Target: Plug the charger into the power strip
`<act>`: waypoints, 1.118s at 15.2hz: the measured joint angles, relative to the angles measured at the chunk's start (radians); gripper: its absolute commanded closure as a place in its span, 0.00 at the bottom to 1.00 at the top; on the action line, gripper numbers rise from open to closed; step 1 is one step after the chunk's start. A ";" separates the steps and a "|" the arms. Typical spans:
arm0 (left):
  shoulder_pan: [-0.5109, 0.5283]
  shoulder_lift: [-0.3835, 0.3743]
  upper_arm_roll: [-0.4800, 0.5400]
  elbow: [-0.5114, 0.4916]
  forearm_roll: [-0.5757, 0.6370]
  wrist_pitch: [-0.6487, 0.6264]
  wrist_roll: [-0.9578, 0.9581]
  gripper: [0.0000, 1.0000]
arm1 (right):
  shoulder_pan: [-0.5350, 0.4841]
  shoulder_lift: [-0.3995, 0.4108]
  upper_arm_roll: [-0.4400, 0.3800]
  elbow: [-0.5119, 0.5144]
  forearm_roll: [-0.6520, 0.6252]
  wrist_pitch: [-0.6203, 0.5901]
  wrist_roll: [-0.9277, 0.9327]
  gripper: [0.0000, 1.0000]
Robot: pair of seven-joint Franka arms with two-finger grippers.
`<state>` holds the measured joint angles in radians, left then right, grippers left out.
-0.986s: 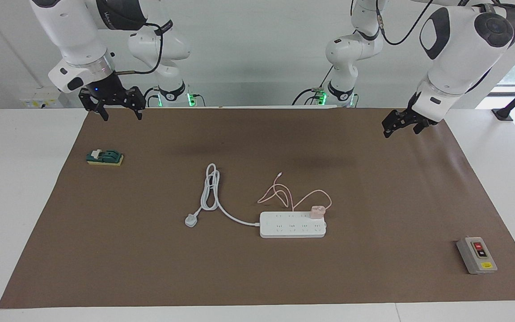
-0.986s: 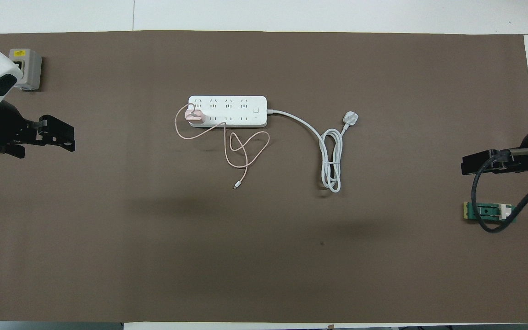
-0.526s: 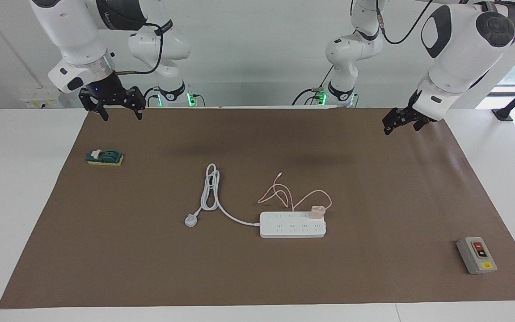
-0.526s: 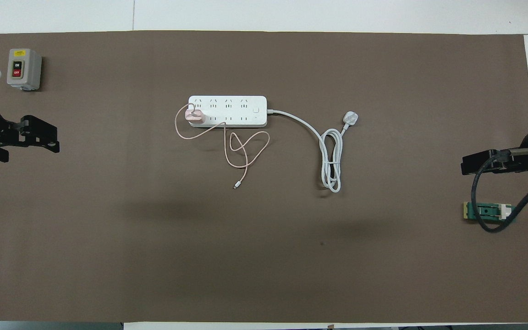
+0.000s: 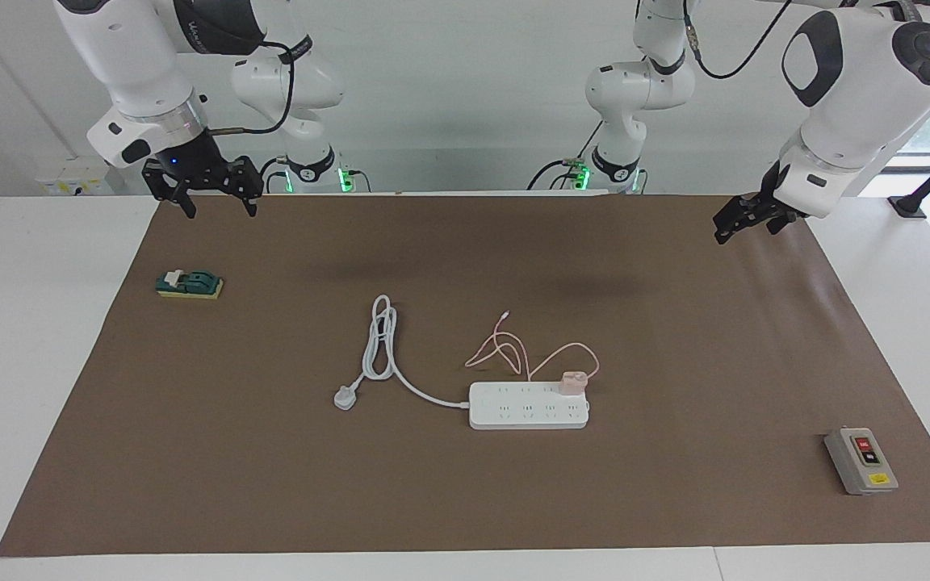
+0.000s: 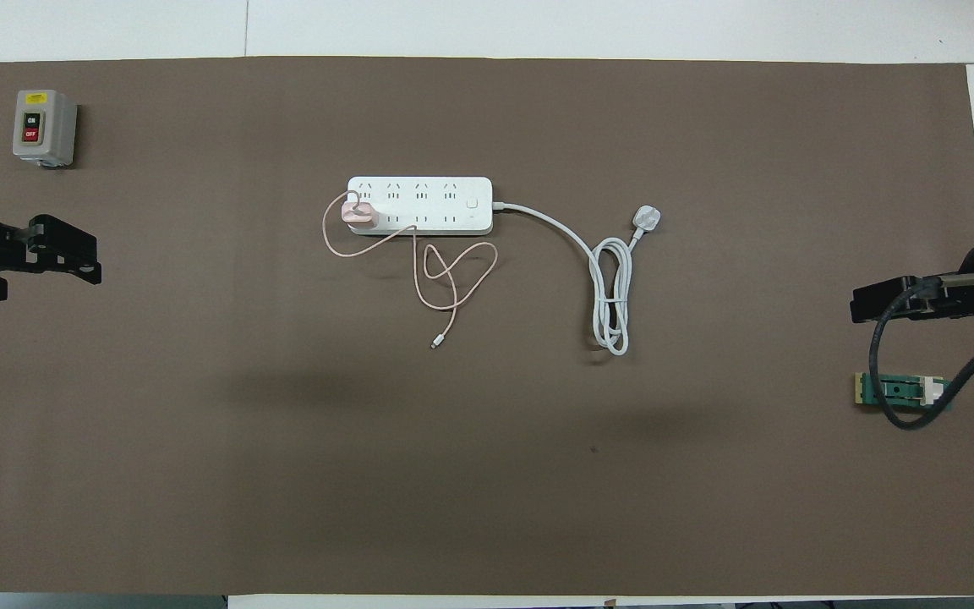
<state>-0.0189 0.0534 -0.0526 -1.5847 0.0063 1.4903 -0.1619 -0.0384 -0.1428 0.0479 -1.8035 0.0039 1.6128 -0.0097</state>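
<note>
the charger [image 5: 572, 382] sits on the power strip [image 5: 529, 406], at the end of the strip toward the left arm's end of the table, in the row of sockets nearer to the robots. it stands upright with its thin pink cable [image 5: 513, 352] looping loosely over the brown mat [image 5: 271, 452] on the side nearer to the robots. nothing there has shifted over the last second.

what has changed is the left pincer [image 5: 747, 223]: it has drawn back a little further toward its own edge of the mat, and has stayed at the same height. it is empty, with its fingers spread wide. the right pincer [image 5: 201, 187] has not moved; it waits over the mat's corner at the right arm's end, also open and holding nothing, above the small green block [image 5: 189, 284].

taken together, this reads as a retreat after the job: the charger looks seated and both arms are well apart from it, so the task seems done or very near done.

the prongs are hidden under the charger's body, so whether it is pushed fully home cannot be told. in the overhead view the left pincer [image 6: 43, 256] is half cut off at the edge, and the right pincer [image 6: 905, 300] shows only as a dark bar crossed by its own black cable. the strip's white plug [image 5: 345, 397] lies loose on the mat, unconnected. the grey switch box [image 5: 860, 461] stands near the mat's corner, untouched.
</note>
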 measured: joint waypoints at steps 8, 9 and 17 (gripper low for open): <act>-0.058 -0.050 0.068 -0.048 0.000 -0.012 0.080 0.00 | 0.000 0.000 0.000 0.000 0.000 0.000 0.000 0.00; -0.058 -0.053 0.070 -0.052 0.000 -0.009 0.082 0.00 | 0.000 0.000 0.000 0.000 0.000 0.000 0.000 0.00; -0.050 -0.053 0.073 -0.051 -0.001 0.025 0.064 0.00 | 0.000 0.000 0.000 0.000 0.000 0.000 0.000 0.00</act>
<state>-0.0690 0.0002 0.0208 -1.6355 0.0056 1.5158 -0.0977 -0.0384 -0.1428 0.0479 -1.8035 0.0039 1.6128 -0.0097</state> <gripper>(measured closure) 0.000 0.000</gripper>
